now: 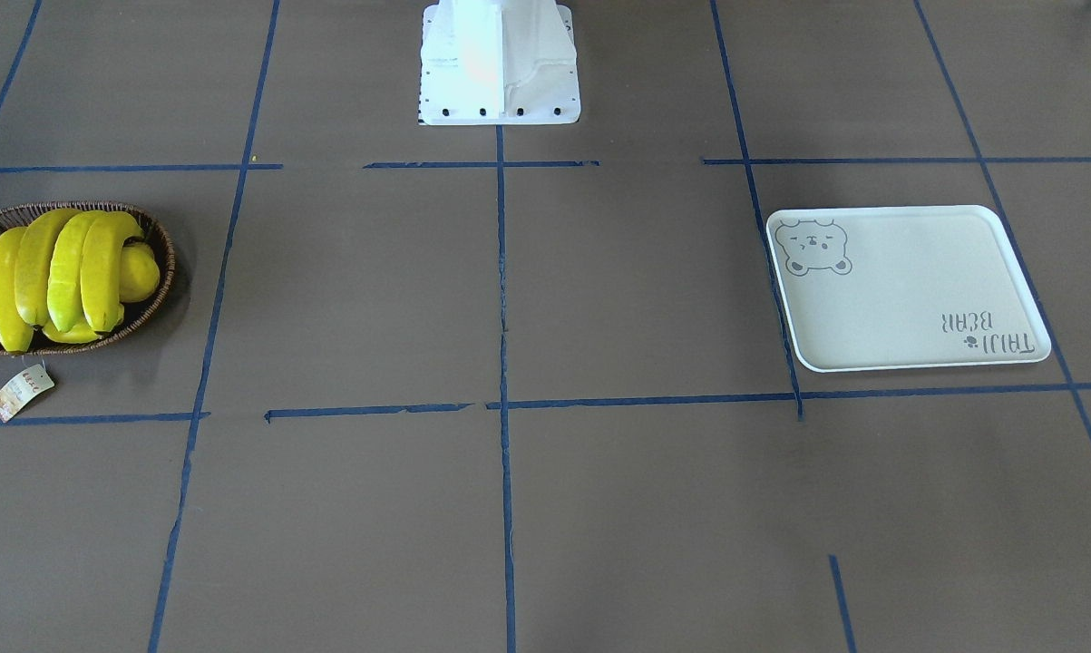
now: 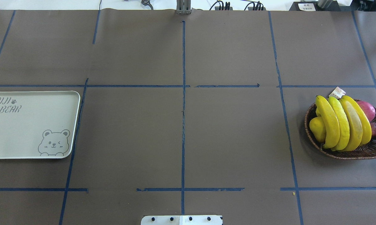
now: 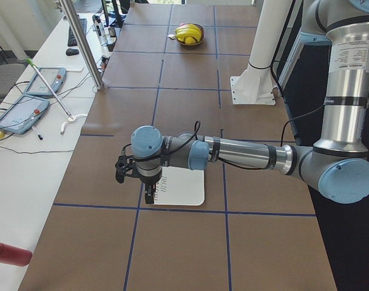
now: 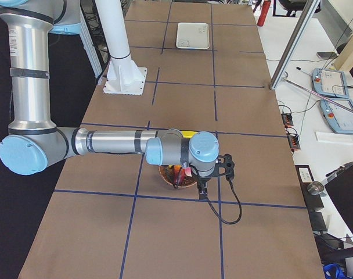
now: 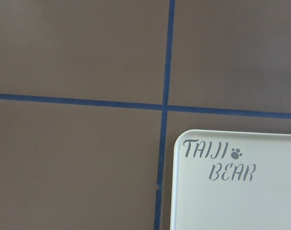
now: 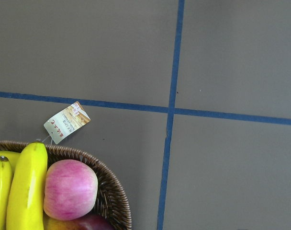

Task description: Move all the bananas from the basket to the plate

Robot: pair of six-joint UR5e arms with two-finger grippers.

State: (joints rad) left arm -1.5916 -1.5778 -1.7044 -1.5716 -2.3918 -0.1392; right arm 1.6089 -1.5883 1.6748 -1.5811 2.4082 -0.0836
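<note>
The bananas (image 2: 342,123) lie in the basket (image 2: 363,152), below and to one side of the right gripper (image 4: 177,174). The left gripper (image 3: 149,195) hangs over the plate (image 2: 25,131), well across the bench (image 2: 231,131). I cannot tell whether either gripper is open or closed.

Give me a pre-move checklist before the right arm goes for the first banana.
1. All four bananas in the basket: ok, side by side on top.
2. Plate free to receive: ok, nothing lies on it.
3. Right gripper open: cannot tell; it shows only in a side view, above and to one side of the basket.
4. Left gripper state: cannot tell; side view only, over the plate's corner.
5. Bananas unpinned by other fruit: ok, the pink apple sits beside them.
6. Paper tag out of the way: ok, it lies outside the rim.
</note>
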